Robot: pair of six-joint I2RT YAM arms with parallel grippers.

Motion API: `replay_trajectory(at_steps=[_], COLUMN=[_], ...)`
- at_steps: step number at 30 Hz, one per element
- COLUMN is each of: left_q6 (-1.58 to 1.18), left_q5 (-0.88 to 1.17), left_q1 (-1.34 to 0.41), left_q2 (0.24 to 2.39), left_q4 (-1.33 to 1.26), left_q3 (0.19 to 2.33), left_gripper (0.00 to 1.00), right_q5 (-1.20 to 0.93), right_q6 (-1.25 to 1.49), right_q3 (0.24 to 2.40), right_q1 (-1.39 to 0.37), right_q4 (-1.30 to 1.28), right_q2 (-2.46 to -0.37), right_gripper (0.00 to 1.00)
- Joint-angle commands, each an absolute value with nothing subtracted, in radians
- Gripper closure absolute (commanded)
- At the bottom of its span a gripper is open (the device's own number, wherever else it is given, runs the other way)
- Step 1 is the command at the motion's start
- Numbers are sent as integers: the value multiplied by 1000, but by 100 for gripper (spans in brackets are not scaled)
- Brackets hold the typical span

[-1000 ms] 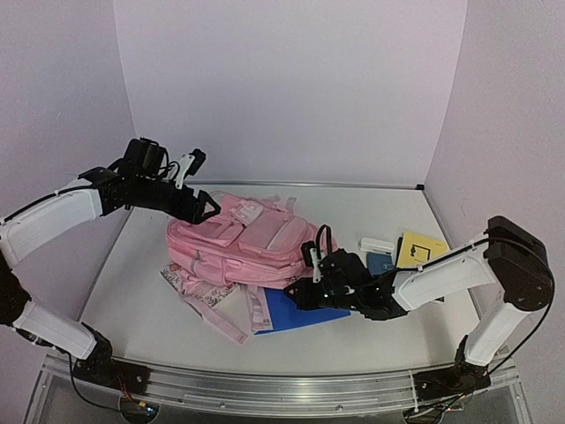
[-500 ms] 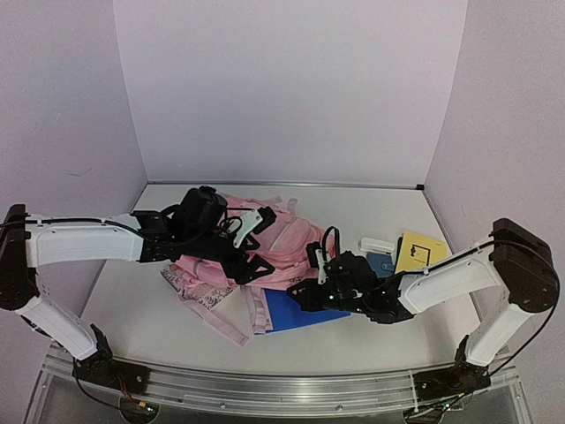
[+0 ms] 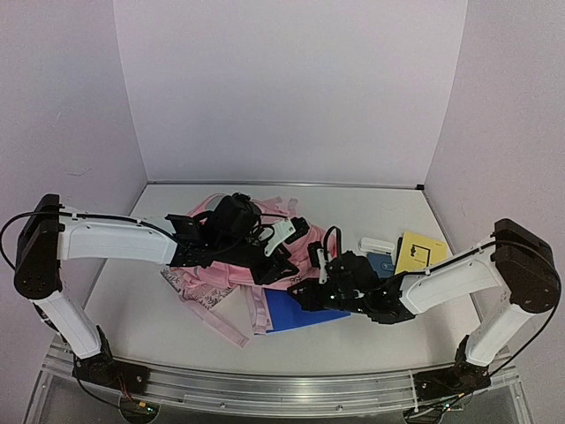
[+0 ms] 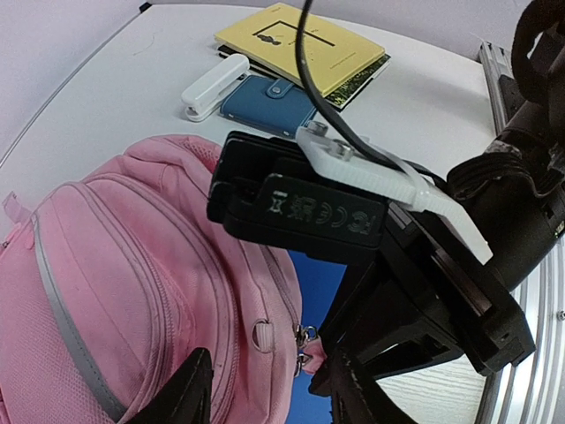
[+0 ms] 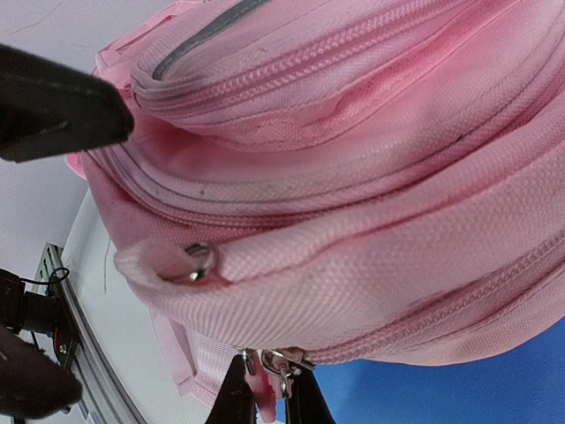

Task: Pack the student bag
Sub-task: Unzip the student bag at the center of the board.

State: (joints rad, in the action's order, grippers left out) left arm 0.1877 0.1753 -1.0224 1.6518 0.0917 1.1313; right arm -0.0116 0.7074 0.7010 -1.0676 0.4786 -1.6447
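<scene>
The right end effector (image 5: pixel 269 402) pinches the backpack's (image 4: pixel 115 265) zipper pull (image 5: pixel 261 382), the left end effector (image 4: pixel 269 373) hangs half-open and empty just above, with a stapler (image 4: pixel 214 86), wallet (image 4: pixel 267 102) and yellow book (image 4: pixel 300 49) beyond.

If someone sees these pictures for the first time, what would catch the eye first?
The pink student bag in the middle of the table, with both arms stretched over it. The right gripper pinches a zip pull at its near edge; a yellow book lies to the right.
</scene>
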Motion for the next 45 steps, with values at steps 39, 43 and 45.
replay_trajectory(at_steps=[39,43,45], left_q6=[176,168,152], left_q5=[-124,-183,-212], left_q1=[-1052,-1053,-1052], left_q2=[1483,1437,1413], left_q4=[190,254,275], left_q3=[1039,1012,994], left_gripper=[100,100,100], right_q5=[109,63,37], right_q6=[700,679,673], right_q3=[749,774,784], right_q1=[-901,-867,-847], right_q4=[247,241,241], right_q2=[-1497,-1538,-1562], right_gripper=[100,100,100])
